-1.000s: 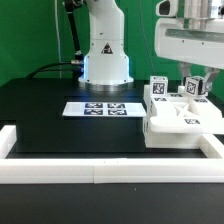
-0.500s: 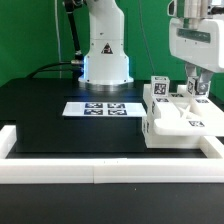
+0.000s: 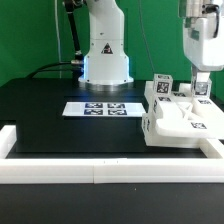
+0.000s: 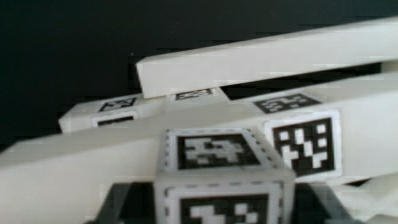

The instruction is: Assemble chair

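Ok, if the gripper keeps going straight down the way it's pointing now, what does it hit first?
Most likely the white chair assembly right under it. The gripper, jaws closed on a small tagged cube, hangs just above the assembly's top surface, so the cube would land there first. Exact clearance is hard to judge.

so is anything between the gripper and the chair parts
Nothing visible. The gripper is down at the chair parts on the exterior view's right, and the wrist view shows a tagged cube right between its fingers with no other object in the gap.
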Robot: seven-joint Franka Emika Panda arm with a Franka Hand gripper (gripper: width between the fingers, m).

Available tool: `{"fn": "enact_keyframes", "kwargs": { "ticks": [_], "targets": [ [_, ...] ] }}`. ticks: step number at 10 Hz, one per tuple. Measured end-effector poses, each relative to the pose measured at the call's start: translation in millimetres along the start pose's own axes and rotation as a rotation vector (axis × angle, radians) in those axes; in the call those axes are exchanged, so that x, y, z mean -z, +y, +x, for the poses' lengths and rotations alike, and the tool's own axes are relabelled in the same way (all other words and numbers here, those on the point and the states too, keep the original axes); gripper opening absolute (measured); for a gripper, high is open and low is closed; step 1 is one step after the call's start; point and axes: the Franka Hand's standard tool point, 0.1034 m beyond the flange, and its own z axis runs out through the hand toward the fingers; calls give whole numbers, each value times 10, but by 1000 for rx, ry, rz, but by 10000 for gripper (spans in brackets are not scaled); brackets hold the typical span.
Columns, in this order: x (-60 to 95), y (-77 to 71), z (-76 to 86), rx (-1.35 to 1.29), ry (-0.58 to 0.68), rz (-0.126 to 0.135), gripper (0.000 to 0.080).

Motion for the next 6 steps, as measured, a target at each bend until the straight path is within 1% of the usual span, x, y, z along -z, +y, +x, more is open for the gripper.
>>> {"fn": "enact_keyframes", "kwargs": {
  "ticks": [2, 6],
  "targets": [
    [1, 2, -14, -54, -10, -1, 285],
    [-12, 24, -81, -136, -57, -11, 285]
  ]
}}
